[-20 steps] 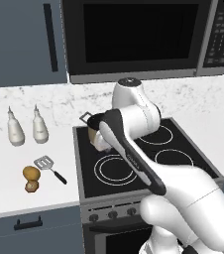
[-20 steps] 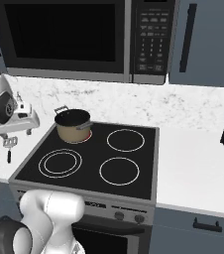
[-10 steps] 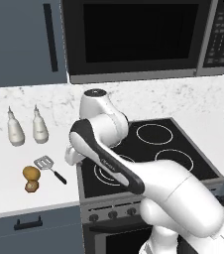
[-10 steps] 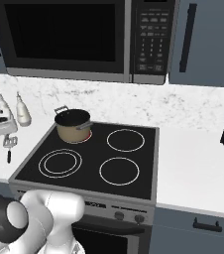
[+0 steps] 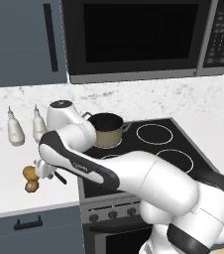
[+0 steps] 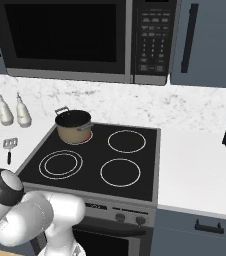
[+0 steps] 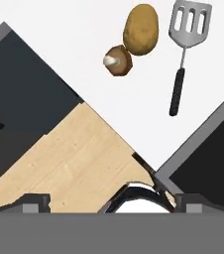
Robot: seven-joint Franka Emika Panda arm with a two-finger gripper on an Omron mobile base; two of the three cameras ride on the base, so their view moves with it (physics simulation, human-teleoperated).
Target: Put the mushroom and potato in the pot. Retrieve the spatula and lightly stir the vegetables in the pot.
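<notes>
While the hand view looks down on potato (image 7: 140, 29) touching mushroom (image 7: 118, 60), w/ spatula (image 7: 184, 46) just beside on the white worktop (image 7: 74, 44), the tool's 2 tips stand wide apart, nothing btwn. Left base view adds pot (image 5: 105, 130) on the stove's rear burner, well apart from the veg.

The white counter (image 7: 84, 34) carries the potato (image 7: 140, 29), mushroom (image 7: 118, 60) touching it, spatula (image 7: 183, 47) beside, and two bottles (image 6: 13, 109).

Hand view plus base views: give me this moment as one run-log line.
gripper: open, empty | potato, mushroom, spatula: on counter | pot: on stove, empty
</notes>
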